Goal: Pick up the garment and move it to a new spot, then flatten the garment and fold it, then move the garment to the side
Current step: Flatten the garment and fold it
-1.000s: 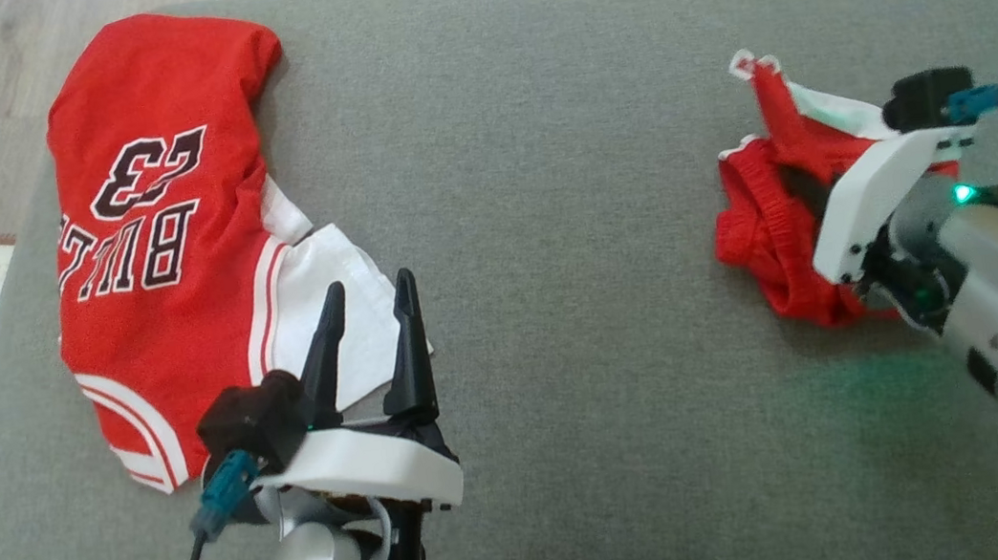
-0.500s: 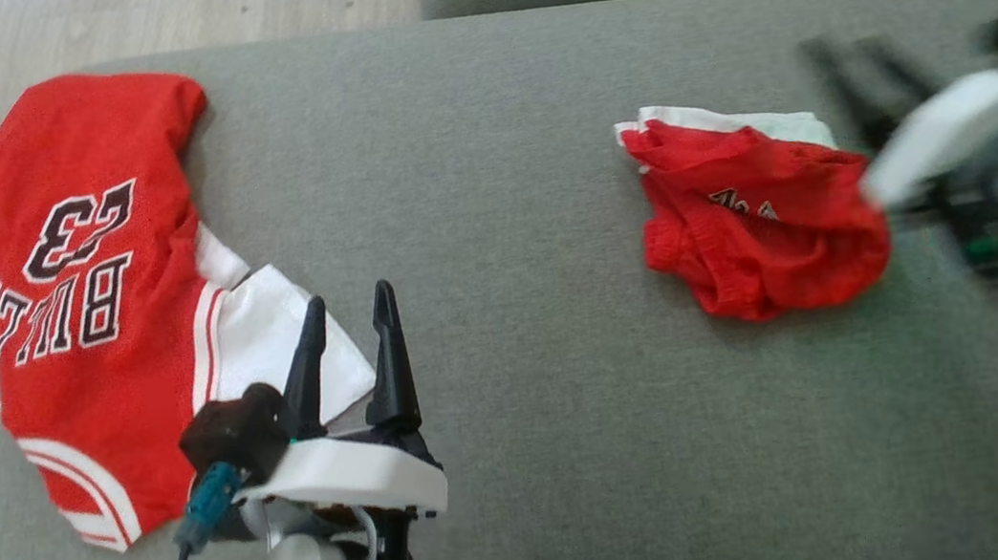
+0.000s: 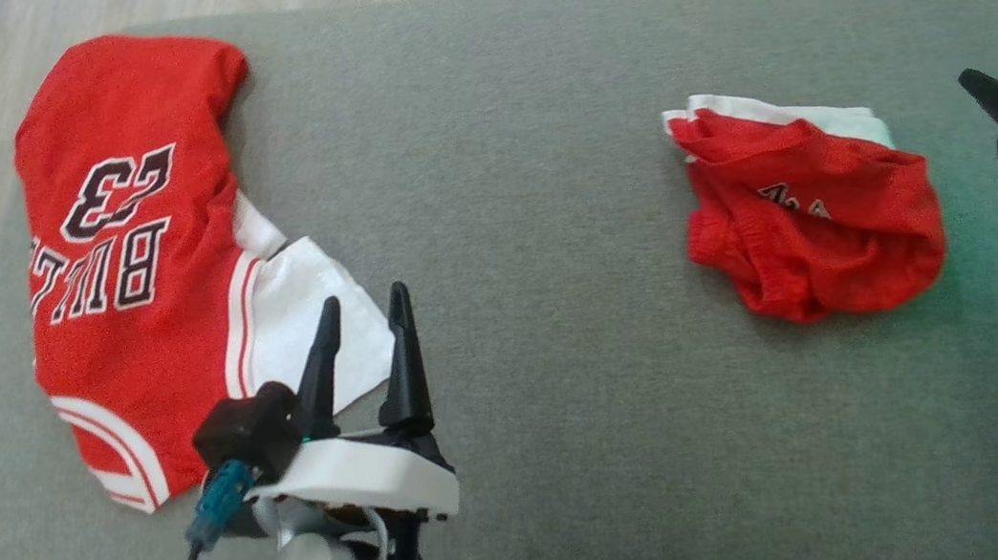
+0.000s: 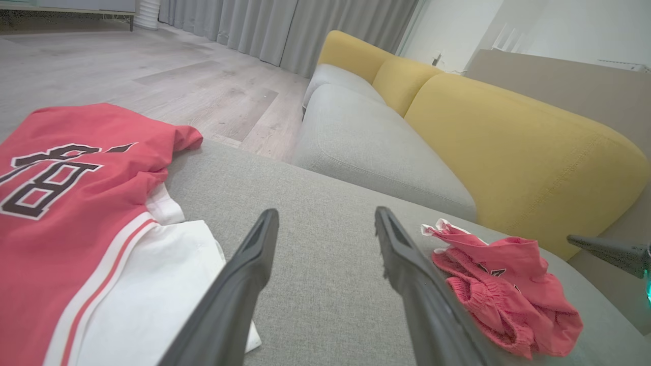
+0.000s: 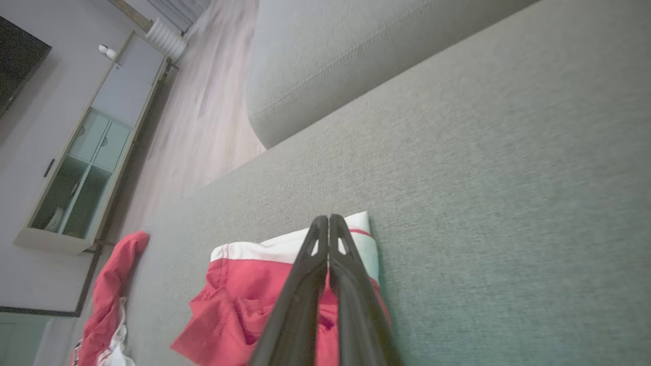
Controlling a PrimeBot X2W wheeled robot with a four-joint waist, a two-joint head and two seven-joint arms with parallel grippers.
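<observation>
A crumpled pair of red shorts [image 3: 813,210] with white trim, the garment, lies loose on the right part of the grey sofa seat [image 3: 523,171]. My right gripper [image 3: 974,81] hangs at the right edge, apart from the shorts. In the right wrist view its fingers [image 5: 329,218] are pressed together, empty, above the shorts [image 5: 239,300]. My left gripper [image 3: 363,296] stands open at the front left, tips over the white edge of a red "BULLS 23" jersey [image 3: 129,252]. The left wrist view shows the open fingers [image 4: 325,216], the jersey [image 4: 66,203] and the shorts [image 4: 508,274].
A second grey seat cushion [image 4: 366,147] and yellow back cushions [image 4: 513,147] lie beyond the seat. Wooden floor [image 4: 127,71] runs past the left edge. A pale cabinet [image 5: 86,157] stands by the wall.
My right gripper has let go of the shorts, drawn back to the right and closed empty. The shorts have settled into a heap. The head camera has shifted; the left arm has stayed put.
</observation>
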